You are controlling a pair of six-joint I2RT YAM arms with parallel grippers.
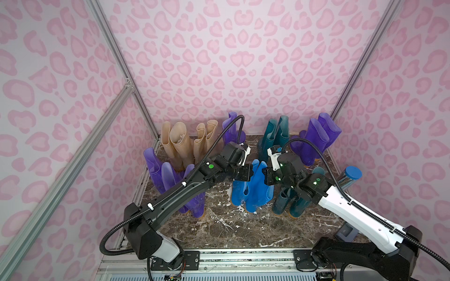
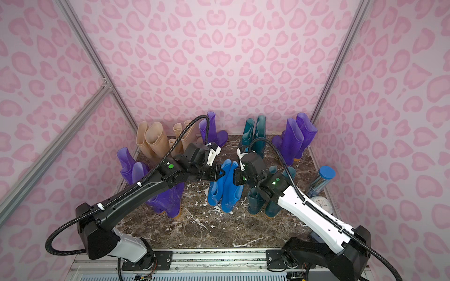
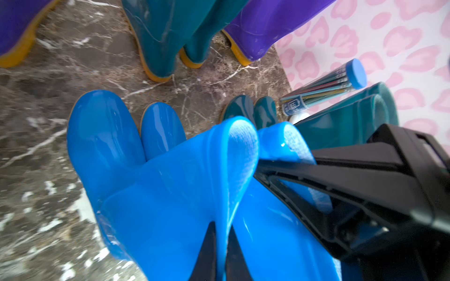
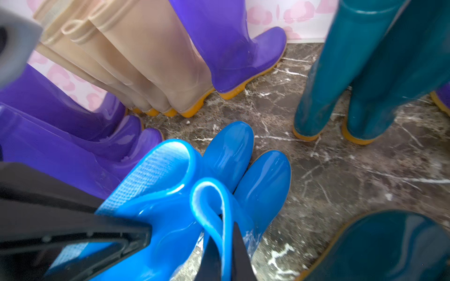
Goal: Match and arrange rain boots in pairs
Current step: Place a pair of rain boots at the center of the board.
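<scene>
Marble floor (image 1: 219, 231): blue boots (image 1: 253, 192) stand side by side near its centre
Blue boots: glossy bright blue, mid-calf; both cuffs pinched flat
Left gripper (image 3: 221, 233): at the cuffs' nine o'clock in both top views; clamped on one cuff
Right gripper (image 4: 225, 233): at three o'clock; clamped on the other cuff

Finish notes: blue rain boots (image 3: 158, 194) have a glossy, smooth, rubber-like skin; inner lining (image 3: 244, 150) is matt woven cloth. The surface (image 1: 219, 231) is polished dark marble-look, white-veined. The left claw (image 3: 221, 248) is matt black plastic. The frame rails (image 1: 73, 165) are brushed metal.
</scene>
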